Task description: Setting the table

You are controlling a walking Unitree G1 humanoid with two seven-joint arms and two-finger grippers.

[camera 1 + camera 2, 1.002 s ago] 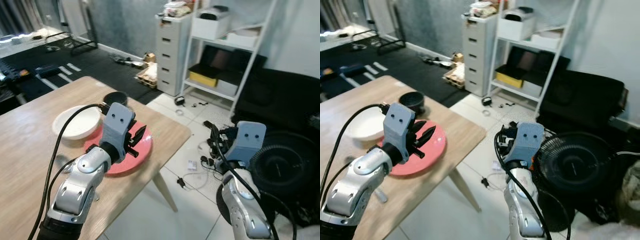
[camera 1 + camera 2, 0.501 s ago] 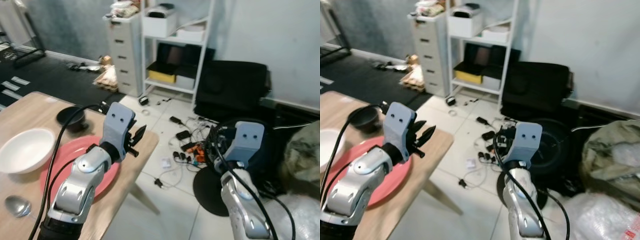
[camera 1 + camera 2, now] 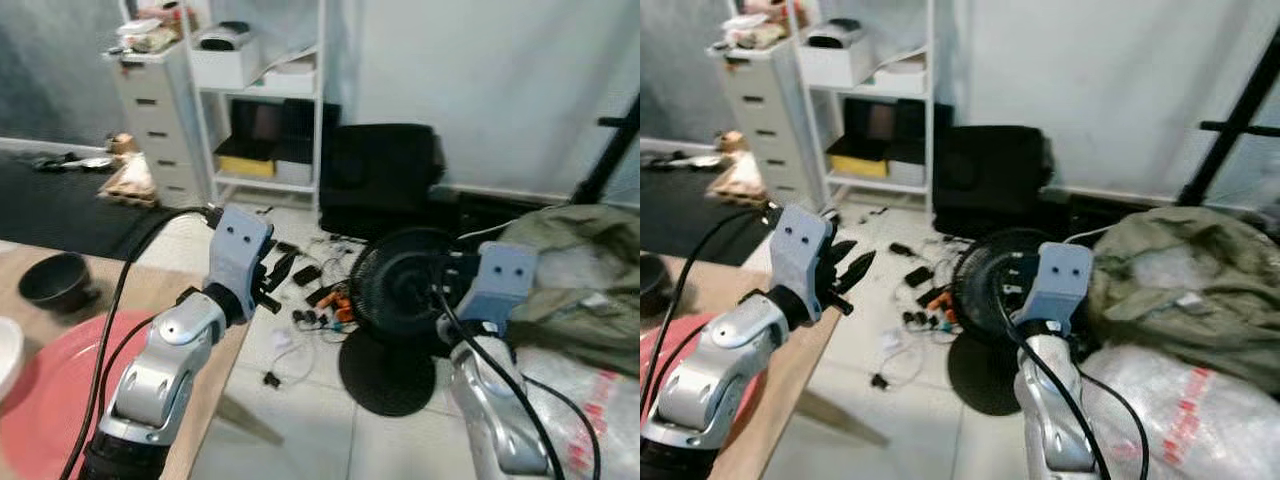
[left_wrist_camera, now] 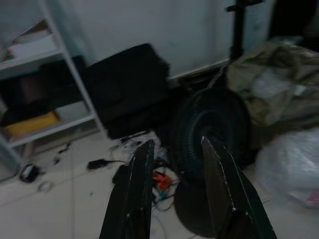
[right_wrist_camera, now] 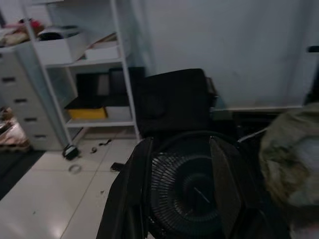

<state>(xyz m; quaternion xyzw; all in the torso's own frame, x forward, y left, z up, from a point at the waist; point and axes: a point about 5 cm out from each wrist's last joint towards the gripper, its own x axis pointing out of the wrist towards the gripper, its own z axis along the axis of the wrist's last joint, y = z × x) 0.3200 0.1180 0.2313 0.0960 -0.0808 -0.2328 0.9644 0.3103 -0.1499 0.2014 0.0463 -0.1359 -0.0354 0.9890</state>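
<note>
Left gripper: raised past the worktop's corner, out over the tiled floor; fingers parted with a plain gap, nothing between them.
Right gripper: held up in front of the fan, well apart from the worktop; fingers spread wide, empty.
Worktop: pale wood, at the robot's left, with just its near corner in sight.
Red plate: flat on the worktop near its edge, partly hidden behind the left arm.
Dark bowl: upright on the worktop beyond the red plate, apart from it.
White bowl: a sliver at the far left edge, on the worktop beside the red plate.
Fan: black, round grille, standing on the floor between the two arms, on a dark round base.
Cables: loose tangle on the tiles between the worktop and the fan.
Shelf unit: white, against the wall, carrying boxes and a yellow tray.
Drawer chest: white, just beside the shelf unit.
Black case: on the floor against the wall, behind the fan.
Olive bag: slumped on the floor at the robot's right, next to clear plastic sacks.
</note>
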